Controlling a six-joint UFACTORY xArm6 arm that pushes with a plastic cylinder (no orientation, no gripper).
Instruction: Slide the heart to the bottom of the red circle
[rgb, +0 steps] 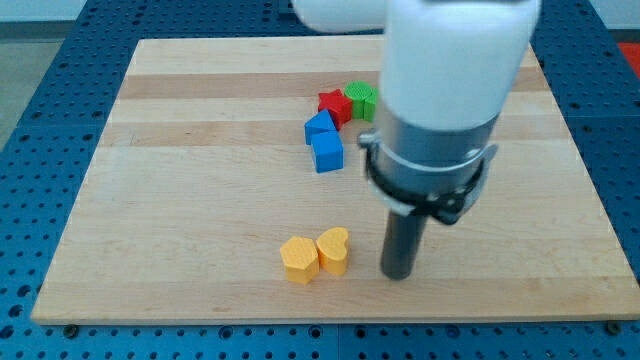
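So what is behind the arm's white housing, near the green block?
The green block shows partly, beside the red block. Whatever lies further right is covered by the arm; no red circle shows.

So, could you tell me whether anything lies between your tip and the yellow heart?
Nothing visible does: my tip stands just to the view's right of the yellow heart, with an open gap between. The yellow hexagon sits on the heart's far, left side.

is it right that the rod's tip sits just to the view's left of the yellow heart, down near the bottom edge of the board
Not quite: the side is wrong. In the camera view, my tip sits just to the view's right of the yellow heart, apart from it, down near the bottom edge of the board. The yellow block on the heart's left touches it.
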